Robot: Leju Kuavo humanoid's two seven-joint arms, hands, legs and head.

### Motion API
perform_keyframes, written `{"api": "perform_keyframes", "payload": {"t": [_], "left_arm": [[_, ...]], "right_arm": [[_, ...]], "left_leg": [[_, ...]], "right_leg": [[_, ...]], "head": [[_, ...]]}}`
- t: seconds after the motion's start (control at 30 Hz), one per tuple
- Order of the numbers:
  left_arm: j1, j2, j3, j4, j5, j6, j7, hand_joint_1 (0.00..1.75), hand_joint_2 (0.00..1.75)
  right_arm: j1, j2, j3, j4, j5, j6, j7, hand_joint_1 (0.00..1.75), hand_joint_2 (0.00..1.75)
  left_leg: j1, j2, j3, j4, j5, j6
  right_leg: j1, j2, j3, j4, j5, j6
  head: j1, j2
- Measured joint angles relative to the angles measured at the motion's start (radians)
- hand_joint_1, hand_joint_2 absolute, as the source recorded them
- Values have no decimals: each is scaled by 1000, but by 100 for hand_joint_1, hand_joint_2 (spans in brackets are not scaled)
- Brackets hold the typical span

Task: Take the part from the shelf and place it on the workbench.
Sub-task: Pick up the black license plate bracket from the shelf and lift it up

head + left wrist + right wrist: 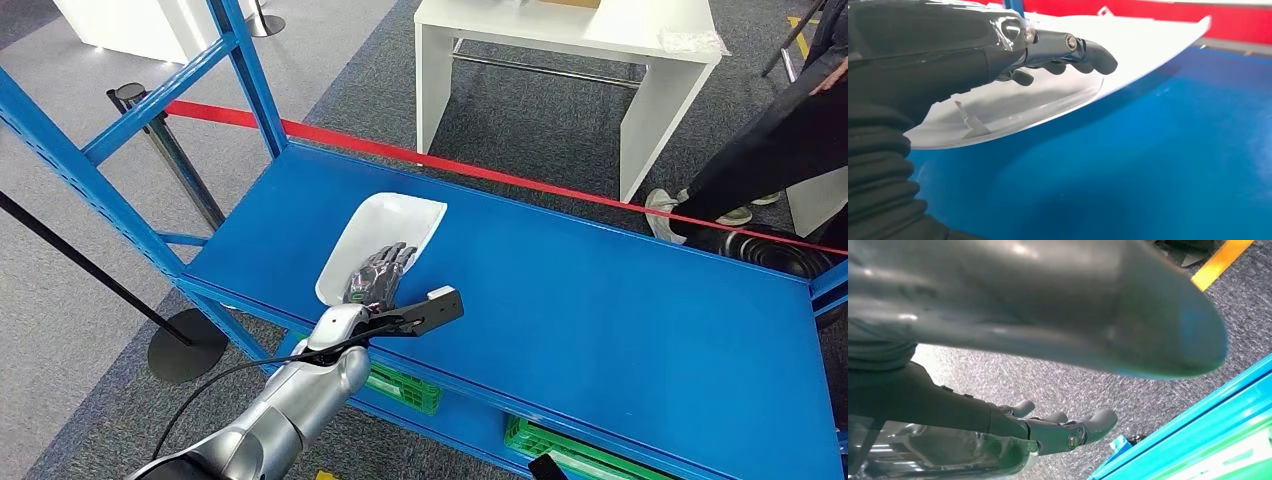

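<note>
The part (397, 222) is a white, scoop-shaped plastic shell lying on the blue shelf (600, 300) towards its left end. My left hand (378, 272) reaches in over the shelf's front edge and lies on the near half of the part with its fingers stretched out flat. In the left wrist view the fingers (1083, 50) hover just above the hollow of the white part (1138, 45), not closed around it. My right hand (1048, 432) hangs over grey carpet beside the shelf frame with loose fingers and nothing in it.
A white workbench (560, 30) stands beyond the shelf. A red barrier tape (330, 135) runs along the shelf's far edge. Blue uprights (245, 70) frame the left end. A person's legs (760, 150) are at the right. Green crates (405, 388) sit on the lower level.
</note>
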Motion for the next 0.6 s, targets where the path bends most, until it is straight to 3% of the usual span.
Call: {"api": "perform_keyframes", "payload": {"t": [0.6], "left_arm": [[1,85,-88,0,-72,-84,98,0,0]], "right_arm": [[0,1,-8,0,11,3,-2,0,0]], "left_leg": [[0,0,0,0,0,0]], "right_leg": [[0,0,0,0,0,0]], "head": [[0,0]]}}
